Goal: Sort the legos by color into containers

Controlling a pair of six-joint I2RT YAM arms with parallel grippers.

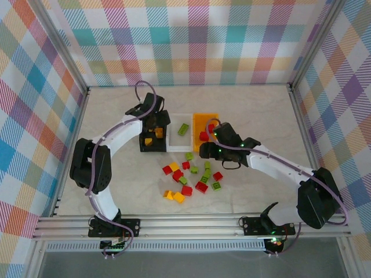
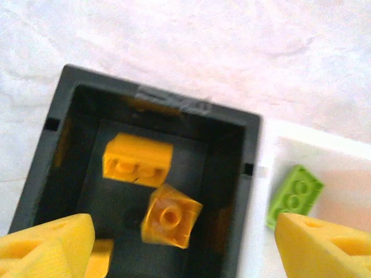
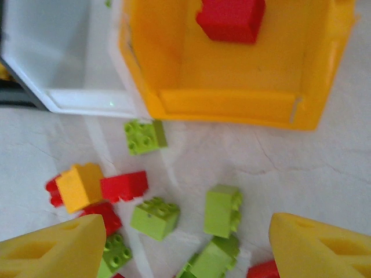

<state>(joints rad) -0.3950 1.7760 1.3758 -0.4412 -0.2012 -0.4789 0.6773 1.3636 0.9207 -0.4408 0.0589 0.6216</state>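
My left gripper (image 2: 186, 246) hangs open over the black container (image 2: 250, 152), its yellow fingers (image 2: 55, 246) wide apart. A yellow lego (image 2: 171, 215) sits tilted and blurred inside, free of the fingers, beside a flat yellow lego (image 2: 138, 159). A green lego (image 2: 294, 194) lies in the white container (image 2: 324, 152). My right gripper (image 3: 185, 249) is open and empty above loose green legos (image 3: 222, 211) and red legos (image 3: 124, 186), just in front of the orange container (image 3: 232, 108), which holds a red lego (image 3: 231, 18). From above, the left gripper (image 1: 154, 135) and right gripper (image 1: 207, 152) flank the three containers.
The three containers stand side by side: black (image 1: 143, 145), white (image 1: 175, 141), orange (image 1: 206, 120). The loose pile of red, green and yellow legos (image 1: 191, 176) lies just in front of them. Metal frame rails (image 1: 191, 225) run along the near edge.
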